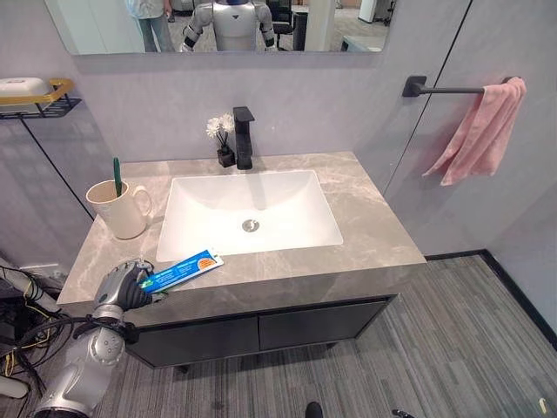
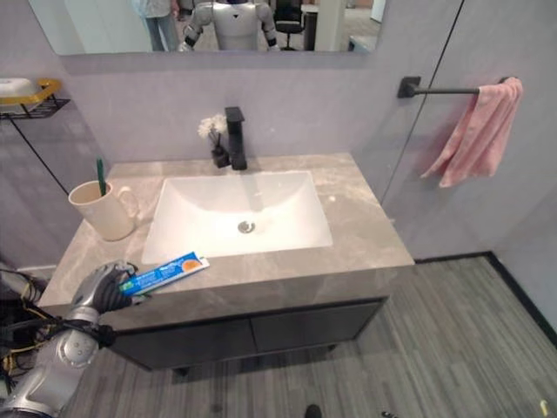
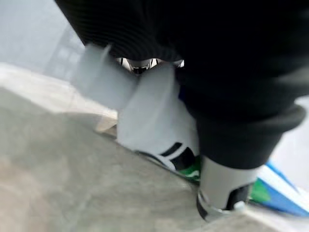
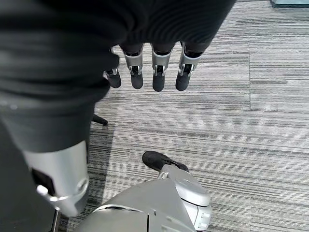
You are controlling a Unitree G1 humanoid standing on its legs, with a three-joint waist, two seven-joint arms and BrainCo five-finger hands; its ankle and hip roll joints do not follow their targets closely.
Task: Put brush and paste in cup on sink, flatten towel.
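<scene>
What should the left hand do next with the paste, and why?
Probably lift the paste off the counter and carry it toward the cup. The left hand is curled round the tube's near end, which lies flat at the counter's front edge. The brush already stands in the cup, so the paste looks like the next thing to go in.

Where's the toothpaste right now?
The toothpaste lies on the counter's front left edge, just before the sink, its near end gripped by the left hand.
</scene>
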